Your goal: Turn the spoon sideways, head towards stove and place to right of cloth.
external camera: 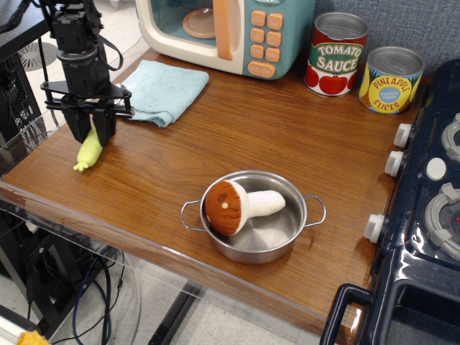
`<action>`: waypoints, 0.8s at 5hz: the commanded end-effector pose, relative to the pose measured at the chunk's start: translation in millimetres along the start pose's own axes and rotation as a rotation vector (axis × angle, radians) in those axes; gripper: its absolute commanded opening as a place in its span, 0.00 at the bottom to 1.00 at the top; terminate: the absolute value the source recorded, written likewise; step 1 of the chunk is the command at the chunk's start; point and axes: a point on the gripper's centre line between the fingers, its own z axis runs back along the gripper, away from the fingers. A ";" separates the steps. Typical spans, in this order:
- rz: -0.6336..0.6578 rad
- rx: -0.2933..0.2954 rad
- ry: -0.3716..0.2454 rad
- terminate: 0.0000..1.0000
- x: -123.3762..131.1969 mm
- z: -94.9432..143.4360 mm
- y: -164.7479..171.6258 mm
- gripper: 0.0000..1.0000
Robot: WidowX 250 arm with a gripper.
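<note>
spoon (85, 153) lies at the near-left part of the wooden table (237, 136), just in front of the cloth's near-left corner and well apart from the stove (424, 237) on the far right. only its lime-green handle shows, pointing down toward the table's front-left edge; the bowl end is hidden behind the gripper (90, 129). the black gripper comes straight down over the upper end of the handle, its two fingers (75, 126) drawn close on either side of the green plastic, clamped onto the spoon. whether the spoon is lifted or still touching the wood cannot be told.

cloth (162, 90), light blue and folded, sits just behind and to the right of the gripper, its far edge near the teal and cream toy microwave (226, 32). right of the microwave stand a tomato sauce can (337, 54) and a pineapple slices can (390, 80). nearer the front, between the cloth and the stove, a steel pan (287, 230) holds a plush mushroom (237, 206) lying on its side.
</note>
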 end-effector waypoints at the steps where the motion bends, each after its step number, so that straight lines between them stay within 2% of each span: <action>1: 0.001 0.070 -0.168 0.00 4.1 69.2 15.5 0.00; 2: -0.178 0.086 -0.226 0.00 6.6 89.1 4.9 0.00; 3: -0.418 0.047 -0.301 0.00 2.9 101.6 -16.9 0.00; 4: -0.665 0.053 -0.369 0.00 -1.6 115.5 -38.5 0.00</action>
